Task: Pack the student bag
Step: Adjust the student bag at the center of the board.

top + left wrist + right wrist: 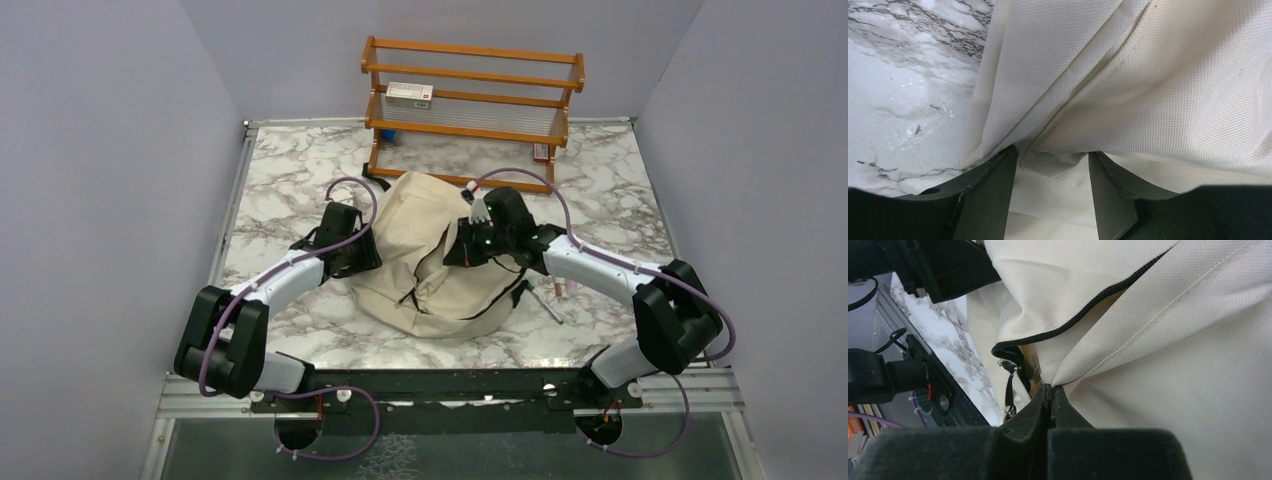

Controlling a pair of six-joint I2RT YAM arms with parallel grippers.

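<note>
My two pincers both sit at the one large soft cream-beige canvas backpack [420, 275], which lies slumped in the middle of the white, grey-veined marble worktop [290, 170].

My right pincer [1050, 390] is pressed together, its dark tips nipping a fold of the backpack's canvas. Just above that fold runs one black zipper [1088, 305], parted into a narrow slit; I cannot tell what lies inside. Two small metal zipper pulls [1009, 371] hang at its lower end.

My left pincer [1050, 197] is spread, with a flat layer of the same canvas lying between its two dark fingers [993, 200]. It is at the backpack's left flank, where the cloth meets the marble.

Beside the backpack's right edge, near my right arm, one thin whitish pen-like stick [548, 302] lies on the worktop.

Behind the backpack stands one orange-brown wooden rack [470, 100] with slatted shelves. Its upper shelf carries one small white box, lying flat at the left end.
</note>
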